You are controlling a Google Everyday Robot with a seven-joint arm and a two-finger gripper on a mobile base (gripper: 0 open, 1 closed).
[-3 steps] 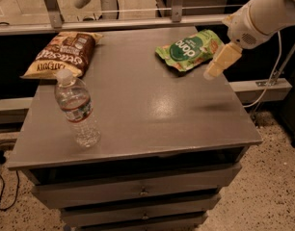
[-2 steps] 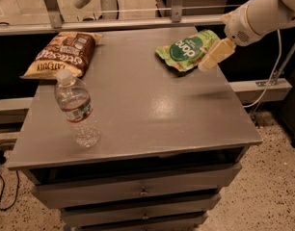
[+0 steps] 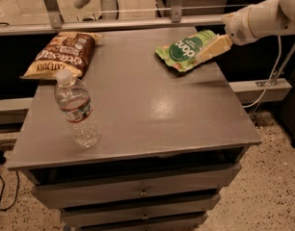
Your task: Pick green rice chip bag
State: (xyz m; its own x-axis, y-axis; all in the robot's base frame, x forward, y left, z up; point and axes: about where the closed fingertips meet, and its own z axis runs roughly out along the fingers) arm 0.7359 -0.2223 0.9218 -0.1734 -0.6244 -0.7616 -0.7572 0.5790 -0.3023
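Note:
The green rice chip bag (image 3: 182, 52) lies flat near the far right of the grey table top (image 3: 147, 105), with its dark-green circle and white lettering facing up. My gripper (image 3: 213, 48) reaches in from the right on a white arm. It sits low over the bag's right end, overlapping that edge. The part of the bag under the gripper is hidden.
A larger brown-and-tan chip bag (image 3: 60, 54) lies at the far left corner. A clear water bottle (image 3: 76, 110) stands upright near the front left. A metal rail (image 3: 113, 24) runs behind the table. Drawers (image 3: 138, 191) sit below the top, and a cable (image 3: 273, 76) hangs at the right.
My gripper has moved toward the table's far side and left from beside the bag's lower right edge to over its right end. The bag, bottle and brown bag have not moved.

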